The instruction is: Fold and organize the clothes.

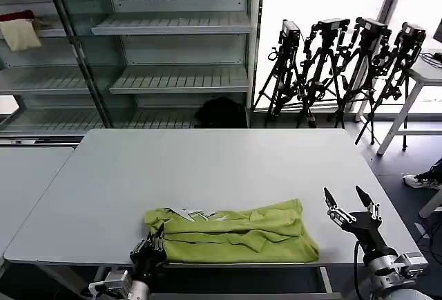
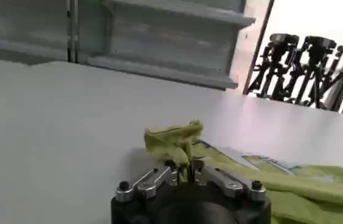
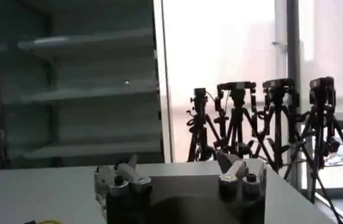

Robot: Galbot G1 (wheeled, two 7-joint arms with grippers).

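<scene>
The clothes, a lime-green T-shirt (image 1: 238,236), lie folded into a long band near the front edge of the grey table (image 1: 207,162). A white print (image 1: 197,215) shows at the band's upper left. My left gripper (image 1: 153,243) is at the shirt's left end, shut on a raised fold of the green cloth (image 2: 174,139). In the left wrist view that gripper (image 2: 187,165) pinches the cloth between its closed fingers. My right gripper (image 1: 345,200) stands open just right of the shirt, holding nothing. In its own view the right gripper (image 3: 177,161) has its fingers spread wide above the table.
Metal shelving (image 1: 173,79) stands behind the table, with a cream and red cloth (image 1: 21,30) on a left shelf. Camera tripods (image 1: 345,72) stand at the back right. A second grey table (image 1: 24,175) adjoins on the left. The table's far half is bare.
</scene>
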